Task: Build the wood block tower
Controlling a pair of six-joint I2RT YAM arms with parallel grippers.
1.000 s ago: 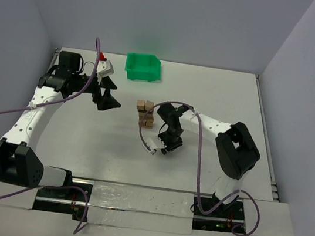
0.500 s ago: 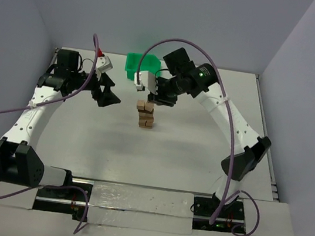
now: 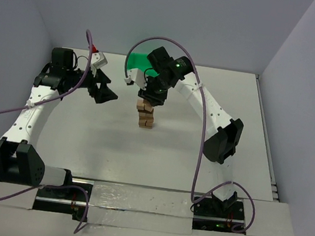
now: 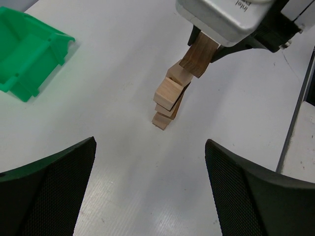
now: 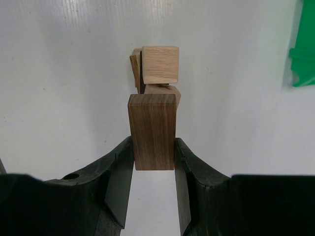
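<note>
The wood block tower is a small crooked stack of light tan blocks in mid-table, also seen in the left wrist view. My right gripper hangs just above its top, shut on a dark brown block held upright between the fingers. From the left wrist, that dark block hovers right at the topmost tan cube, and I cannot tell whether they touch. The tan cubes lie directly beyond the held block. My left gripper stands open and empty, left of the tower.
A green plastic bin stands at the back of the table behind the tower, partly hidden by the right arm; it also shows in the left wrist view. White side walls border the table left and right.
The right arm has swung from low near the table's front up and back to above the tower, carrying the dark block. The left gripper has drawn slightly left, still open.
</note>
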